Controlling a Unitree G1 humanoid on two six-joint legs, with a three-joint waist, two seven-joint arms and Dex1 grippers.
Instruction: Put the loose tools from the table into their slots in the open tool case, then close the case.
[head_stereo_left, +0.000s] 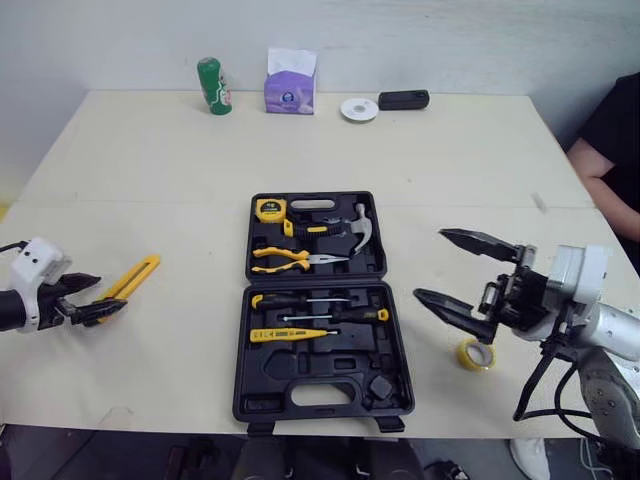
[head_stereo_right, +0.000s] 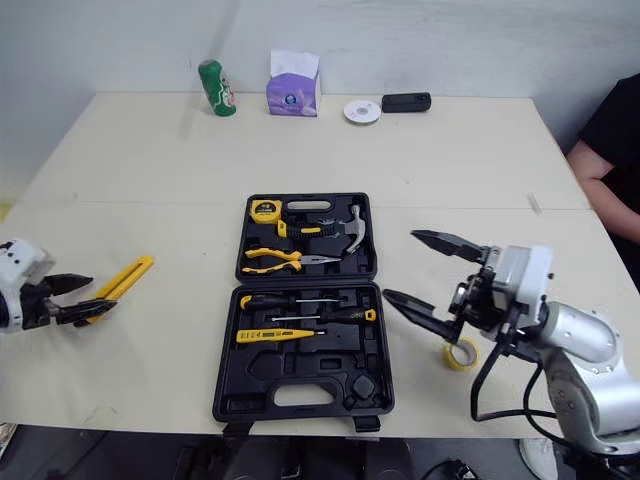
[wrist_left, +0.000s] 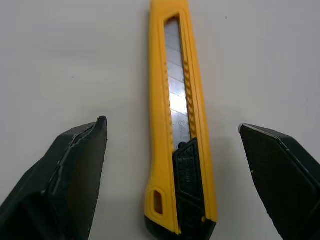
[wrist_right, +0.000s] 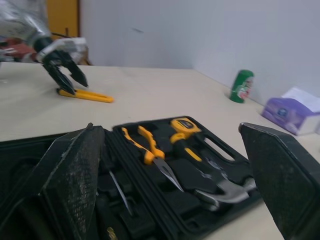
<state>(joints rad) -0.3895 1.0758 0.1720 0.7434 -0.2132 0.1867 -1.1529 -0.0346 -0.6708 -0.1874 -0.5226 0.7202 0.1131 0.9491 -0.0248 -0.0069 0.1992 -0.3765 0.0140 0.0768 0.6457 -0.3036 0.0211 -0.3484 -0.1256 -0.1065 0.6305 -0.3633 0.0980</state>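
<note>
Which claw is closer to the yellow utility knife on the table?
Left. The left claw is open, with the utility knife end lying between its fingers. The right claw is open on the far side of the tool case, by the tape roll.

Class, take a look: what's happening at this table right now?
A robot is packing a tool case, which lies open with several tools already slotted. Its left hand, open, straddles a yellow utility knife lying on the table, not yet gripping it. Its right hand hangs open beside the case, near a roll of yellow tape.
</note>
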